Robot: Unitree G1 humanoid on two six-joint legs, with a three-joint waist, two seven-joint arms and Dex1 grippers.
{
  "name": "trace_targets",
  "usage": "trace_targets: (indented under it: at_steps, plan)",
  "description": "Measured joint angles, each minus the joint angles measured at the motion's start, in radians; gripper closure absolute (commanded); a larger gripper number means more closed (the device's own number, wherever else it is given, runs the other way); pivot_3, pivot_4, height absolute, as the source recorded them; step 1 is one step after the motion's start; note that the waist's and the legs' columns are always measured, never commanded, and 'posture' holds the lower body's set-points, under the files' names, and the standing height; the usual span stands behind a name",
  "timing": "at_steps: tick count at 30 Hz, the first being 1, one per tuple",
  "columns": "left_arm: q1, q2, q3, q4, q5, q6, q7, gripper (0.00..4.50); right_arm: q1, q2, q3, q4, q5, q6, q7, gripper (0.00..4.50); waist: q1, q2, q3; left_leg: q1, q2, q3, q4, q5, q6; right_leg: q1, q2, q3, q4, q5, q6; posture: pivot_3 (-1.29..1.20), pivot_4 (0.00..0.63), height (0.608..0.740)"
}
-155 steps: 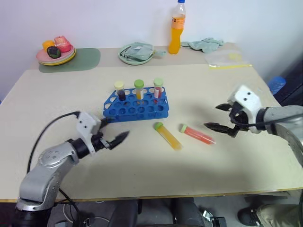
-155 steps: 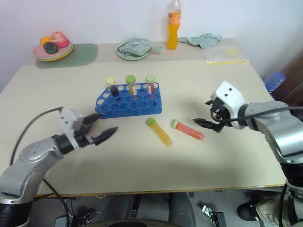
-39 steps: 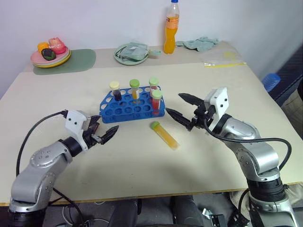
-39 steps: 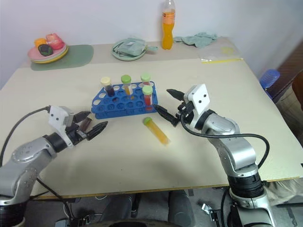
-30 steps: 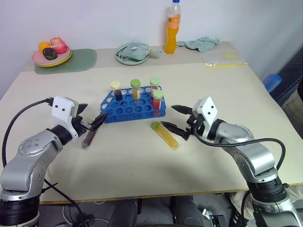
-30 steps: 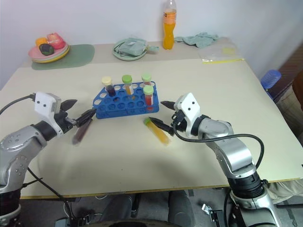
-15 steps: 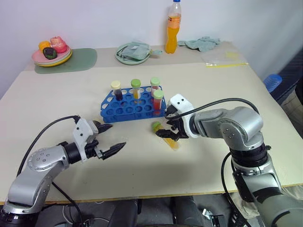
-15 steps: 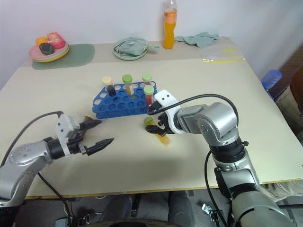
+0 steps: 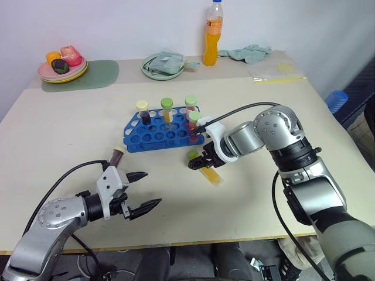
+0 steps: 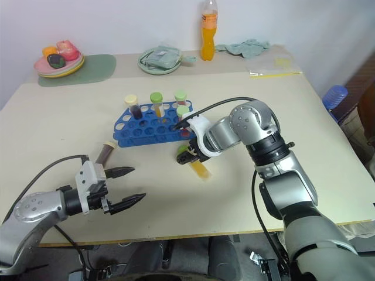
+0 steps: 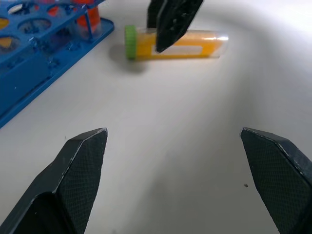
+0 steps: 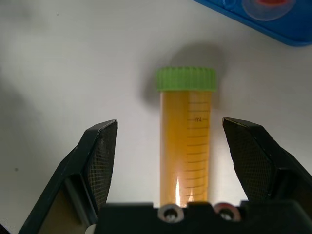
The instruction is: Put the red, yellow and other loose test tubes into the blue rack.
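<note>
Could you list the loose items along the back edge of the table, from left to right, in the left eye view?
Pink plate of toy food → dark green mat → pale green plate holding a cloth → tall orange drink bottle → crumpled green cloth → clear plastic bag.

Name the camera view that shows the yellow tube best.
Right wrist view: the yellow tube lies between the open right pincer fingers, cap and markings readable. Left wrist view shows it whole, farther off; the eye views show it small.
</note>
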Motion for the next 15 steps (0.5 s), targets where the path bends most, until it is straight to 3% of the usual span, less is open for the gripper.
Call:
trace_targets:
  at_steps: [3,5,8,11,15]
  plan:
    - [-0.008,-0.004,-0.023,-0.026,-0.002,0.006,0.008,0.00,-0.012,0.002,0.007,0.050,0.046,0.000,-0.054,3.12,-0.001,0.000,0.000,0.000,0.000,0.001,0.000,0.000,0.000,0.000,0.000,0.000,0.000,0.000,0.000,0.00,0.150,0.740]
    - [-0.010,-0.004,-0.024,-0.028,-0.002,0.008,0.011,0.00,-0.019,-0.001,0.014,0.054,0.083,0.000,-0.072,3.77,-0.002,0.000,0.000,0.000,0.000,0.001,0.000,0.000,0.000,0.000,0.001,0.000,0.000,0.000,0.000,0.00,0.150,0.740]
    - [-0.008,-0.009,-0.024,-0.029,-0.003,0.014,0.019,0.00,-0.019,-0.020,0.015,0.019,0.131,0.000,-0.082,3.77,-0.002,0.001,0.000,0.000,0.000,0.001,0.000,0.000,0.000,0.000,0.001,0.000,0.000,0.000,0.000,0.00,0.150,0.740]
    - [0.012,-0.012,-0.019,-0.019,-0.003,0.011,0.022,0.00,0.023,-0.037,-0.033,-0.184,0.094,-0.040,-0.005,3.77,-0.001,0.001,0.000,-0.001,0.000,0.001,0.000,0.000,0.001,-0.001,0.001,-0.001,0.000,0.000,0.000,0.00,0.150,0.740]
    - [0.064,-0.063,0.048,0.036,-0.033,-0.003,0.035,0.00,0.212,-0.133,-0.002,-0.565,-0.198,-0.498,0.340,3.77,0.002,0.000,0.000,-0.002,0.000,0.002,0.001,-0.001,0.002,0.000,0.001,-0.002,-0.001,-0.001,0.002,0.00,0.150,0.740]
